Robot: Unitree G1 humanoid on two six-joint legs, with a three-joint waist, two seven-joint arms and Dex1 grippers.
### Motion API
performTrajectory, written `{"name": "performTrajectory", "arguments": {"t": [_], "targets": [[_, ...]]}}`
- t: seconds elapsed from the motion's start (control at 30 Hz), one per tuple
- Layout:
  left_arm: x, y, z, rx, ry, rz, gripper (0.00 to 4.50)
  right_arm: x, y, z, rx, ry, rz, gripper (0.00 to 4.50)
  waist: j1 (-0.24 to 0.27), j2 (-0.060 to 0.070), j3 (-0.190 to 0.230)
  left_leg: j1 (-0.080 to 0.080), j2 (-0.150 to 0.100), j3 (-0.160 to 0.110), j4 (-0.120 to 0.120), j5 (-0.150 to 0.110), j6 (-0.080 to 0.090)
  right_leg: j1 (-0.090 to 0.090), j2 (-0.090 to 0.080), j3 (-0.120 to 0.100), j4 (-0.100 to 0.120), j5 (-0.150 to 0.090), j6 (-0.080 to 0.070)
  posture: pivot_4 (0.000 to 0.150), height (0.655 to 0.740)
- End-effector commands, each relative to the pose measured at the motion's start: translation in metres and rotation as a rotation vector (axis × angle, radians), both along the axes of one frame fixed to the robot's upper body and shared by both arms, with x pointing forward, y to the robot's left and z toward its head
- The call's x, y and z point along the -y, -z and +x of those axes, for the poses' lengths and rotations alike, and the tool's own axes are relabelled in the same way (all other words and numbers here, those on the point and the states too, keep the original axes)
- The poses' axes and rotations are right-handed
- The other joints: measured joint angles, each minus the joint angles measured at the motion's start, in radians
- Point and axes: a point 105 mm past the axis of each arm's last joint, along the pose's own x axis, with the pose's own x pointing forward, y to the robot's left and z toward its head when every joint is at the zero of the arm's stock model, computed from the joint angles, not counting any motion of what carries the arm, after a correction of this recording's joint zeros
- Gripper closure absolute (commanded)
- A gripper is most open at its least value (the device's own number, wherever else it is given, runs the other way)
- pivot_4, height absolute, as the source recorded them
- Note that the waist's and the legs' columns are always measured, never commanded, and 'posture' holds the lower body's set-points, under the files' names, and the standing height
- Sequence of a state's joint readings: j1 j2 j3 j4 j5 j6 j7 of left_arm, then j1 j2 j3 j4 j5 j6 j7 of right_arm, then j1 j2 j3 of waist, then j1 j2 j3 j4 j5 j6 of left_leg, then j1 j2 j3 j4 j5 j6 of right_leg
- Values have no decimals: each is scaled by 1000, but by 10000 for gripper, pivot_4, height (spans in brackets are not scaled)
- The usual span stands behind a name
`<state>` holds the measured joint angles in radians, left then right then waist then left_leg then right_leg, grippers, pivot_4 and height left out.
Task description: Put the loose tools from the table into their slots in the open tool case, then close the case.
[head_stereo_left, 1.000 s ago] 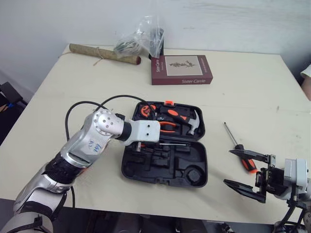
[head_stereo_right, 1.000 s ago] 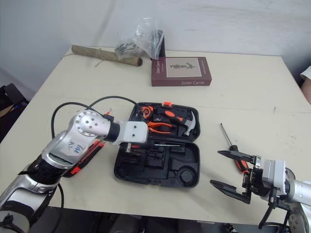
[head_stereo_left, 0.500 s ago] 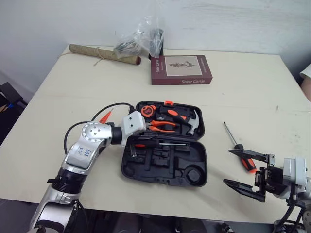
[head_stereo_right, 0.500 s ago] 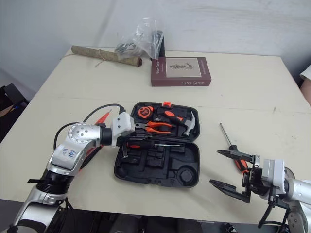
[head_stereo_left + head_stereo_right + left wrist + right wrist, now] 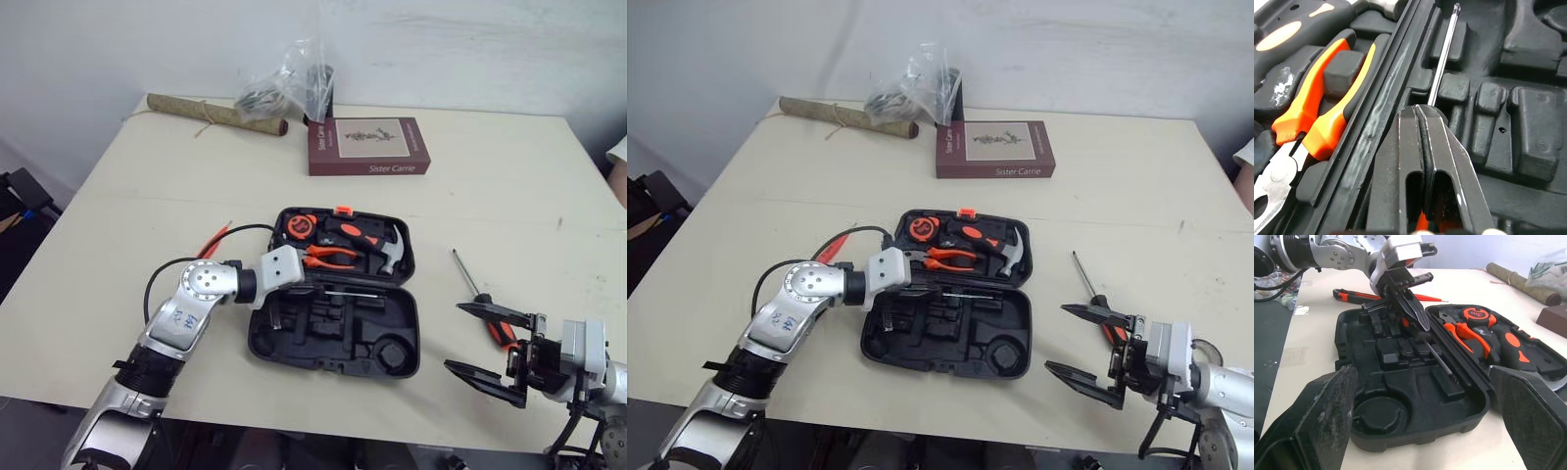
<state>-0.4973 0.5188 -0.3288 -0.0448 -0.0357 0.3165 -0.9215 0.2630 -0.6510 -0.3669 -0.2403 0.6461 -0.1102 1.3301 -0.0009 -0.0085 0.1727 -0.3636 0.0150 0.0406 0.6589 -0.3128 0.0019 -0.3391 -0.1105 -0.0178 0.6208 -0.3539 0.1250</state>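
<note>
My left gripper (image 5: 1423, 110) is shut and presses down on a screwdriver (image 5: 1445, 53) in the case (image 5: 338, 345). My right gripper (image 5: 456, 336) gapes wide beside it.

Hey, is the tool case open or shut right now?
Open: the case lies spread flat, its two halves side by side, with pliers and a hammer showing in the far half.
</note>
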Motion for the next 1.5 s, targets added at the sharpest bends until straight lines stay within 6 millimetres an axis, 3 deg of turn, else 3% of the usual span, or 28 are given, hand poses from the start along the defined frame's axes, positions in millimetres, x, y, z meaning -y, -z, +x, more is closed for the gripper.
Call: {"name": "performTrajectory", "arguments": {"t": [0.03, 0.13, 0.23, 0.4, 0.5, 0.53, 0.63, 0.77, 0.9, 1.07, 1.17, 1.2, 1.27, 1.37, 1.5], "targets": [[-25, 65, -13, -256, -104, 240, 44826, 1, -4, 0, 29, 17, 8, 0, 0, 2, -7, 1, 0, 0, 0, 0, 0, 1, 0, 0, -1, 0, 0, 1500, 7400], [-20, 62, -13, -251, -98, 237, 44826, 1, -4, 0, 36, 34, 12, 0, -2, 2, -12, 13, 0, 0, -5, -5, 5, 16, 0, 0, -7, 0, 0, 1500, 7400], [-6, 45, -12, -176, -28, 168, 44826, 4, -5, 1, 45, 65, 17, 0, -3, 7, -21, 15, 1, 0, -10, -7, 5, 23, -1, 0, -13, -1, -1, 1500, 7400], [4, -14, -6, 51, 74, -109, 44826, 21, -10, 4, 81, 170, 29, 0, 0, 13, -21, 13, 1, -1, -11, -4, 0, 14, -2, -1, -14, -1, -1, 1500, 7400], [-17, -51, -10, 139, 109, -255, 44826, 42, -12, 0, 86, 257, 19, 0, -1, 7, -15, 7, 0, -2, -10, -3, -1, 10, -2, -2, -15, -1, -1, 1500, 7400], [-28, -61, -12, 143, 99, -304, 44826, 50, -12, -2, 86, 289, 14, 0, -1, 7, -14, 5, 0, -3, -10, -3, -1, 9, -2, -3, -16, -1, -1, 1500, 7400], [-71, -75, -12, 135, -9, -362, 32842, 78, -11, -13, 86, 401, -5, 0, -1, 9, -11, 4, 0, -3, -11, -3, -1, 9, -2, -5, -20, -1, -1, 1500, 7400], [-158, -69, -21, 151, -266, -307, 16112, 125, -6, -37, 77, 610, -48, 0, -7, 15, -7, 3, 0, -1, -12, -5, 2, 9, -2, -6, -21, -1, -1, 1500, 7400], [-252, -52, -48, 143, -602, -240, 958, 169, 3, -70, 52, 841, -83, 0, -16, 10, -2, 4, 1, -1, -13, -8, 4, 9, -2, -6, -24, -1, -1, 1500, 7400], [-348, -33, -108, 125, -988, -203, 958, 210, 23, -116, -31, 1090, -97, 0, -28, 9, 0, 5, 1, -1, -15, -15, 2, 9, -6, -4, -25, -2, -3, 1500, 7400], [-376, -32, -127, 156, -1114, -187, 958, 220, 25, -126, -39, 1153, -115, 0, -27, 9, 0, 5, 1, -1, -17, -16, 1, 8, -6, -4, -25, -5, -8, 1500, 7400], [-379, -32, -129, 162, -1117, -183, 958, 222, 23, -125, -29, 1159, -116, 0, -27, 8, -1, 5, 1, -1, -18, -16, 1, 7, -7, -4, -25, -12, -21, 1500, 7400], [-375, -34, -125, 170, -1089, -199, 958, 222, 19, -118, -6, 1151, -113, 0, -27, 8, -1, 5, 1, -1, -19, -15, 0, 5, -7, -3, -24, -12, -21, 1500, 7400], [-353, -42, -104, 208, -986, -256, 958, 215, 13, -89, 37, 1130, -113, 0, -27, 8, -1, 5, 1, 1, -19, -14, -1, 1, -7, -2, -20, -11, -21, 1500, 7400], [-290, -54, -70, 214, -741, -331, 958, 169, -5, -34, 58, 951, -64, 0, -28, 9, -1, 4, 1, 1, -21, -10, -4, -2, -7, -2, -13, -7, -13, 1500, 7400]]}}
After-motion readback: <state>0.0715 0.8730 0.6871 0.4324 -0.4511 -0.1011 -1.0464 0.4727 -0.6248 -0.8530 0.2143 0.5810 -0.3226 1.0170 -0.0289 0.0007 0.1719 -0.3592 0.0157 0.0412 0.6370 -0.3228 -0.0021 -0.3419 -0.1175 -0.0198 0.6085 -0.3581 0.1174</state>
